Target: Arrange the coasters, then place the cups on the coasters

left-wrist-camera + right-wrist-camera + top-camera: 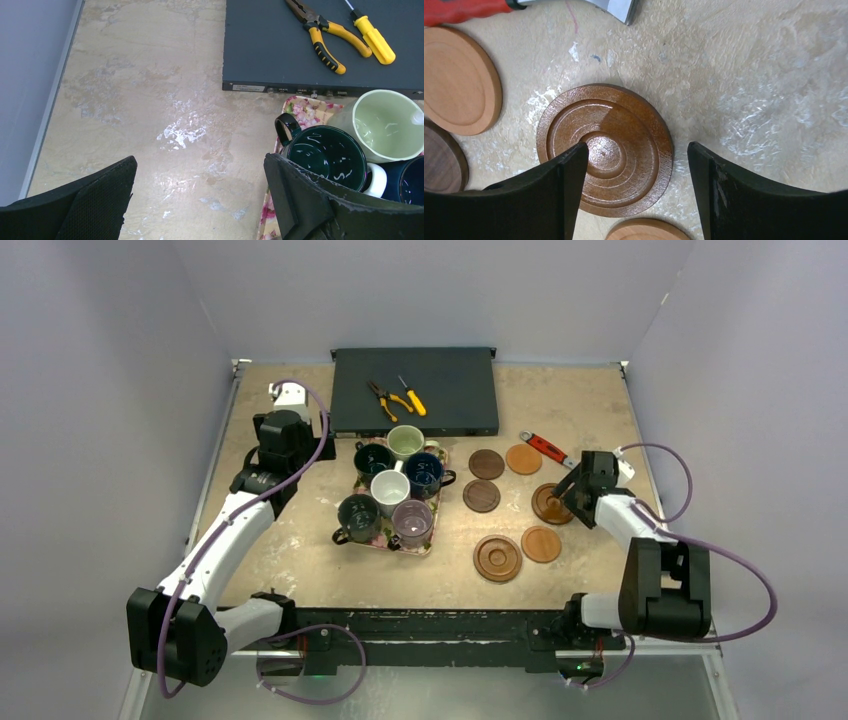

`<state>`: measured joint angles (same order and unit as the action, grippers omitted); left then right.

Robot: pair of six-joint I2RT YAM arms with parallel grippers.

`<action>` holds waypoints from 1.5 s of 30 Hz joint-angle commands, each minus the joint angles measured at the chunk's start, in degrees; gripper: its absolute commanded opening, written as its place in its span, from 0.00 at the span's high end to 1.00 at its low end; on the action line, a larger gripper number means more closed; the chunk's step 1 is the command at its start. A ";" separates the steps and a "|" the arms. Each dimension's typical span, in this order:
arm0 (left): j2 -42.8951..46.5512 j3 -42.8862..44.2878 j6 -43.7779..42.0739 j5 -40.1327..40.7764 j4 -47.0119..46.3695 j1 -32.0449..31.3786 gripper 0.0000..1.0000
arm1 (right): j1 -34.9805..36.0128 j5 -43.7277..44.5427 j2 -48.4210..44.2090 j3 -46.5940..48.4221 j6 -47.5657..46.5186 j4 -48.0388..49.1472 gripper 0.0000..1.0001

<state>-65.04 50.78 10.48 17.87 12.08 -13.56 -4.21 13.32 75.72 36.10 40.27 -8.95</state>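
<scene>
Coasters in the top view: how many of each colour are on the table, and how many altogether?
Dark brown coasters: 2
Light tan coasters: 2
Reddish-brown ringed coasters: 2
Total: 6

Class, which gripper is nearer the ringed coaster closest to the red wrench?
Right. The right gripper is directly above that ringed coaster; the left gripper is away beyond the floral tray.

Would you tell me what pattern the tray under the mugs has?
The tray has a pink floral print, clearest in the left wrist view.
</scene>
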 commanded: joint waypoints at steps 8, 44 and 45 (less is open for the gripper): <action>1.05 2.54 0.77 -0.56 -0.65 -0.25 0.01 | -0.38 -0.23 4.52 -1.73 2.34 5.34 0.34; 3.10 2.71 1.32 -1.57 -0.34 -0.33 0.01 | -0.63 -0.24 -2.51 -0.24 2.26 -4.65 0.28; 3.01 2.68 1.31 -1.53 -0.35 -0.32 0.01 | -0.63 0.11 -2.03 0.03 2.05 -4.55 0.29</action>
<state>-62.87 51.33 11.11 16.64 12.34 -13.58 -4.58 11.14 72.23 34.65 42.61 -13.02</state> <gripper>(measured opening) 0.994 0.720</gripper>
